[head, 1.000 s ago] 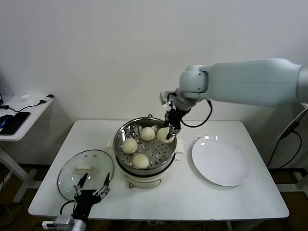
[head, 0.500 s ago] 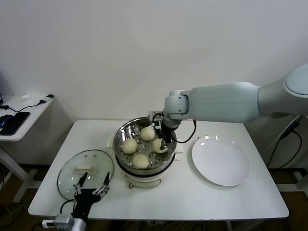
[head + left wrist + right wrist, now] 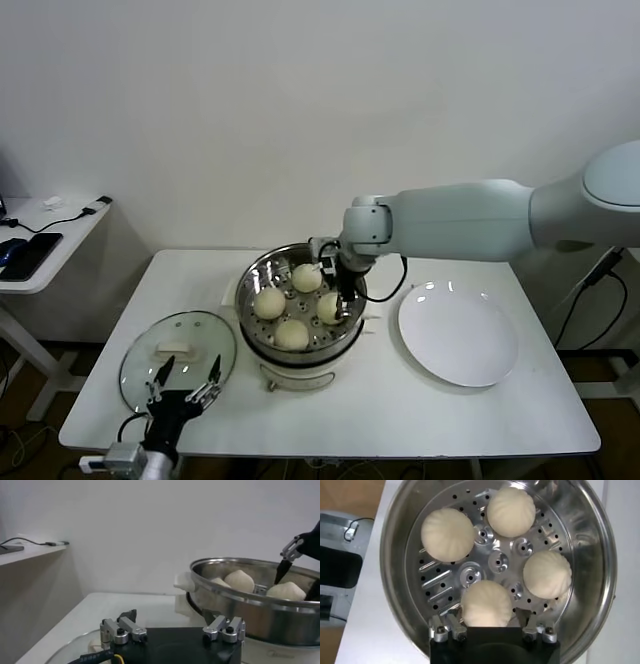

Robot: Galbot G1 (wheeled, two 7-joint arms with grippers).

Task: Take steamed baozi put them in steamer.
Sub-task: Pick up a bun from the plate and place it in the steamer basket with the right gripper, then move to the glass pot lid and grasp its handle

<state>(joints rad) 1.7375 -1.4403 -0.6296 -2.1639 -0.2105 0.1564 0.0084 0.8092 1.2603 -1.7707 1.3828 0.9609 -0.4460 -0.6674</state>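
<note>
Baozi, the fourth, sits on the perforated tray of the steamer near the desk's middle, beside three others. Right end effector straddles it, fingers spread, gripping nothing. Best to lift straight up, clear of the bun and rim. Left end effector waits open over the front-left corner.

Plain white wall, white table, pale side desk at left.
</note>
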